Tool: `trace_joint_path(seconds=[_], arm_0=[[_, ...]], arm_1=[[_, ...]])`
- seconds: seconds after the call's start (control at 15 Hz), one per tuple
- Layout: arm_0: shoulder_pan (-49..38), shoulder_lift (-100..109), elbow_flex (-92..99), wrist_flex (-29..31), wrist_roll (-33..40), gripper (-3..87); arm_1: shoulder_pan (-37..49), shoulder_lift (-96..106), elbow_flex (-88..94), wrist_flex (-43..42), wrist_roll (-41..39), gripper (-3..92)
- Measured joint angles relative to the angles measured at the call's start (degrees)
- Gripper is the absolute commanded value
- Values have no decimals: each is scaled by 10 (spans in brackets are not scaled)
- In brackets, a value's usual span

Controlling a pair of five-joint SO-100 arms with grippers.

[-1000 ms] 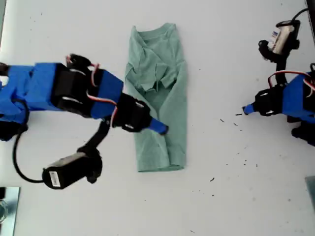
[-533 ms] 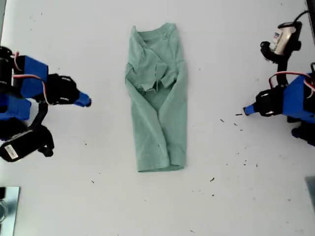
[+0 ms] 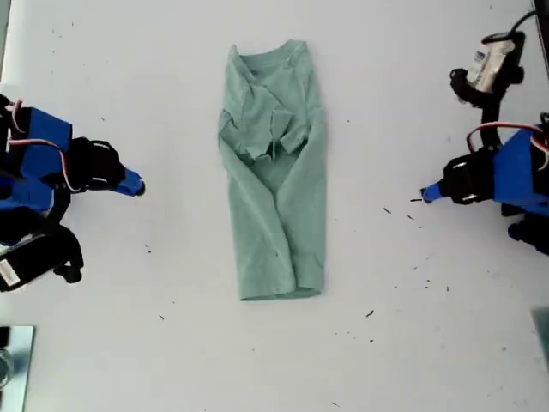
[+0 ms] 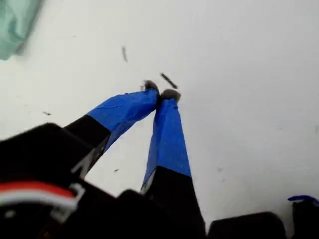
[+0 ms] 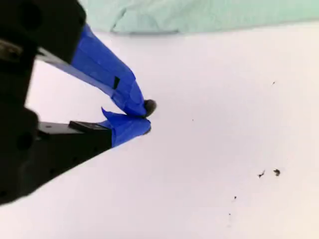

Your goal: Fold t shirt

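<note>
The t shirt (image 3: pixel 276 197) lies flat on the white table in the middle of the exterior view, folded lengthwise into a narrow strip with its neck toward the top. My first gripper (image 3: pixel 425 195) (image 4: pixel 160 93) rests at the exterior view's right, shut and empty, well apart from the t shirt (image 4: pixel 14 22). At the exterior view's left my second gripper (image 3: pixel 137 186) (image 5: pixel 147 117) is also shut on nothing, a gap of bare table between it and the t shirt (image 5: pixel 199 15).
The white table (image 3: pixel 386 103) carries small dark specks (image 3: pixel 388 210) near my first gripper. A shiny object (image 3: pixel 13 360) sits at the exterior view's lower left corner. A grey edge (image 3: pixel 542 330) shows at its right border.
My second gripper has pulled back from over the t shirt's lower half to the exterior view's left edge. The t shirt and my first gripper have stayed put.
</note>
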Motion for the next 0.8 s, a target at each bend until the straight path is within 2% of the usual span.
trace_joint_path(seconds=[0.07, 0.13, 0.27, 0.4, 0.47, 0.8], arm_0=[[33, -91, -112, 43, 0, 238], [69, -189, -236, 80, 0, 247], [126, -365, -463, 134, 4, 254], [156, -490, -597, 142, 18, 260], [157, -537, -632, 143, 25, 262], [157, -714, -791, 147, 54, 267]], arm_1=[[-25, -115, -110, 6, 18, 225], [-60, -243, -240, 25, 39, 269], [-113, -472, -499, 77, 63, 278], [-150, -663, -734, 146, 79, 272], [-161, -732, -818, 152, 88, 271], [-190, -844, -900, 163, 139, 272]])
